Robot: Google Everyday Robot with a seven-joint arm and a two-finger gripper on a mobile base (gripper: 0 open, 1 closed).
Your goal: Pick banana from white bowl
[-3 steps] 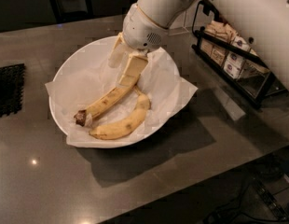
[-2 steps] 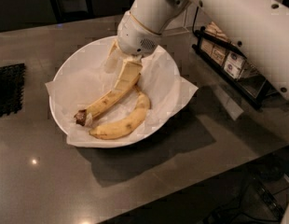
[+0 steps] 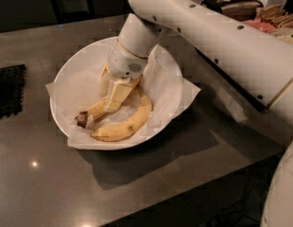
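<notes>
Cannot see the upper half of the banana point(image 3: 95, 110), covered by the gripper point(image 3: 113, 96) low inside the white bowl point(image 3: 71, 66). Cannot follow the arm point(image 3: 222, 46) past the top and right edges, nor the black mat point(image 3: 7, 91) past the left. Cannot identify the clutter point(image 3: 269, 13) at top right.

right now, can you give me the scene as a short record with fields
gripper: down inside the white bowl, over the middle of the banana
banana: speckled, lying in the bowl, dark end toward its left rim
second banana: curved, cleaner yellow, on the near side of it
lining: crinkled white paper
left of bowl: black mat on the grey table
</notes>
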